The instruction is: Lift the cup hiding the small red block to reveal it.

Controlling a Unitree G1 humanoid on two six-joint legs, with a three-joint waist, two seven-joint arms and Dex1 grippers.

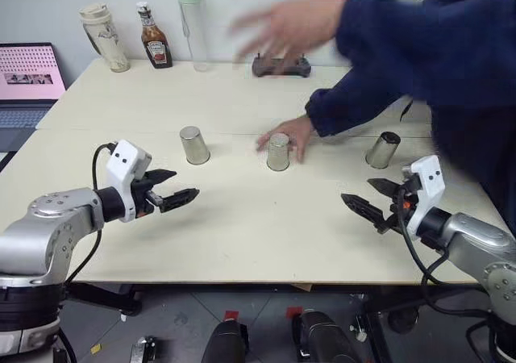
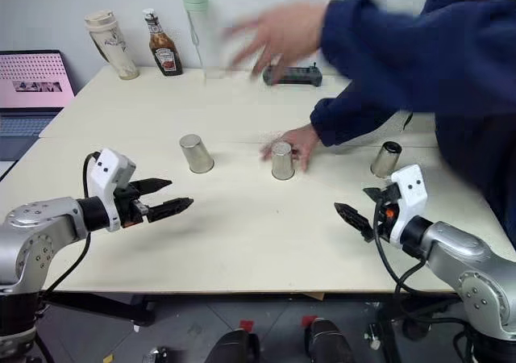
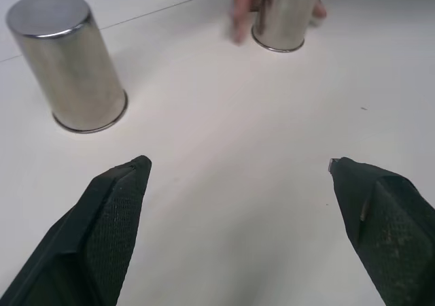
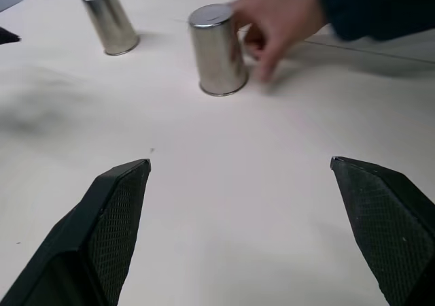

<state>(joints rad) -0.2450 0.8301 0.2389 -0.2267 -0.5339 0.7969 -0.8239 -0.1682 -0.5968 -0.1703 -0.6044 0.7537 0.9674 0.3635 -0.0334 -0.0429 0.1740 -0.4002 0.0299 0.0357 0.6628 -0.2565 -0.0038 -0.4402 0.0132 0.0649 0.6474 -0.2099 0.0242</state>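
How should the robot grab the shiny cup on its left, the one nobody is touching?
Judging by its pose, grip the left cup around its smooth side wall, about midway up. It stands upside down, closed end up, so there is no rim to hook. The open left hand could come in level from the robot's side, one finger on each side.

Table (image 1: 242, 242) with three cups (image 1: 194, 145)

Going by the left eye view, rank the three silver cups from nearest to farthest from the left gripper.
From the left gripper:
1. Left cup, just beyond the gripper, standing upside down on its own.
2. Middle cup, at the table's centre, with a person's hand against it.
3. Right cup, far across the table, upright, nearer the right gripper.
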